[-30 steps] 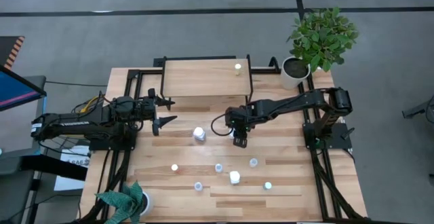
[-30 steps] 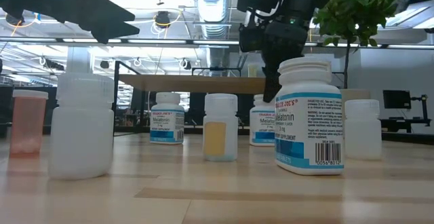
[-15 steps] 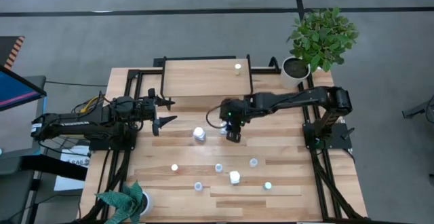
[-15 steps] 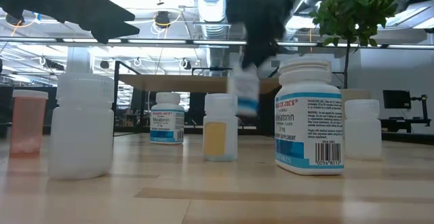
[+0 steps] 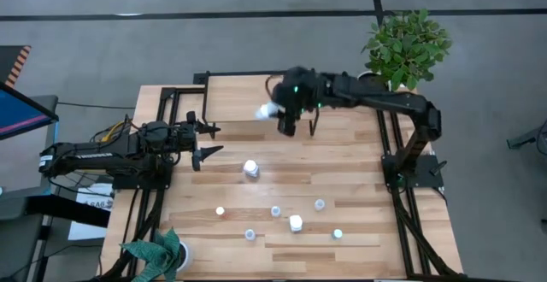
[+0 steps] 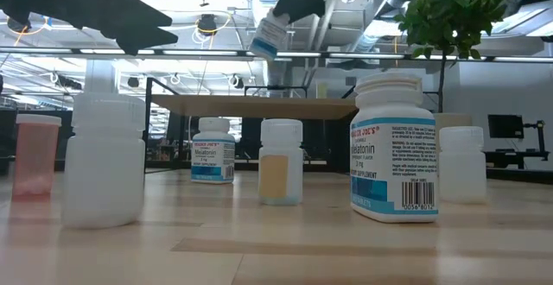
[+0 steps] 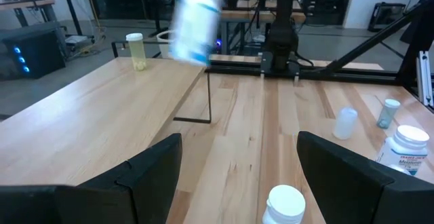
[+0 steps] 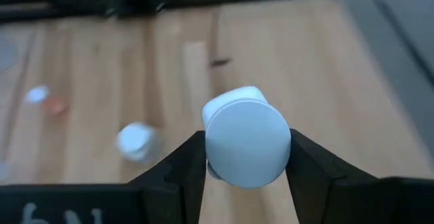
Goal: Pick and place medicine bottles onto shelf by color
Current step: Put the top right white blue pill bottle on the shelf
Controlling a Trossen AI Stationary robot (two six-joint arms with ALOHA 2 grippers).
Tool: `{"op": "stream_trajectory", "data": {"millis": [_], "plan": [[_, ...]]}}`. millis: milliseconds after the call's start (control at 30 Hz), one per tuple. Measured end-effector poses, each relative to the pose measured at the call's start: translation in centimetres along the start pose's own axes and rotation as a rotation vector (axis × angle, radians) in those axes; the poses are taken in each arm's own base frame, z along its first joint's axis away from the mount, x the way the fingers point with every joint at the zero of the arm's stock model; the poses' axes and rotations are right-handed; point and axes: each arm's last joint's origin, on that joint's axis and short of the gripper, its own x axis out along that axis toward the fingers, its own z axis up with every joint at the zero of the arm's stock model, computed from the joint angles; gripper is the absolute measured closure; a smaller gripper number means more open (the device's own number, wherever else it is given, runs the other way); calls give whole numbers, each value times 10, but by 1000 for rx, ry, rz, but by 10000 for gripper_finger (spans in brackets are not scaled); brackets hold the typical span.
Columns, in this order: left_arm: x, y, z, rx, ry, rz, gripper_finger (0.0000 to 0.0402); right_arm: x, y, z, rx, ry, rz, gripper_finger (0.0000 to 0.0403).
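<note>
Loose bottles (image 5: pixel 295 223) stand on the table (image 5: pixel 410 231) in front of the shelf (image 5: pixel 239 98). Left of the shelf, the left gripper (image 5: pixel 203 139) hangs with fingers spread, holding nothing. Above the shelf's front edge, the right gripper (image 5: pixel 279 116) pinches a white bottle (image 5: pixel 267 111), tilted, in the air. A white-capped bottle (image 5: pixel 300 84) stands on the shelf's far side.

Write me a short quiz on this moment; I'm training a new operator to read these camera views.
1. True or false: the right gripper is shut on a white bottle.
2. What already stands on the shelf? A) a white-capped bottle B) a plant pot C) nothing
3. Fill in: the left gripper is ____ and holds nothing.

Key: 1 true; 2 A; 3 open.
</note>
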Motion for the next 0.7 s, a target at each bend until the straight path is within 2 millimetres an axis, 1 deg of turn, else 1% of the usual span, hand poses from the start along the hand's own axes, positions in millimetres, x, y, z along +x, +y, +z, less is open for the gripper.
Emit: {"op": "stream_trajectory", "data": {"millis": [100, 233, 333, 467, 533, 633, 700], "plan": [[0, 0, 0, 0, 0, 0, 120, -2, -24, 2, 25, -25, -51, 223], [0, 0, 0, 0, 0, 0, 120, -4, -53, -2, 53, -19, -111, 220], [0, 0, 0, 3, 0, 0, 120, -7, -71, -5, 79, -18, -148, 222], [0, 0, 0, 7, 0, 1, 120, -8, -89, -9, 108, -16, -171, 223], [0, 0, 0, 13, -1, 1, 120, 5, -95, -9, 108, -29, -161, 220], [0, 0, 1, 20, -6, 2, 120, 26, -104, -14, 98, 0, -142, 220], [0, 0, 1, 21, -6, 2, 120, 36, -107, -8, 84, -5, -141, 221]]}}
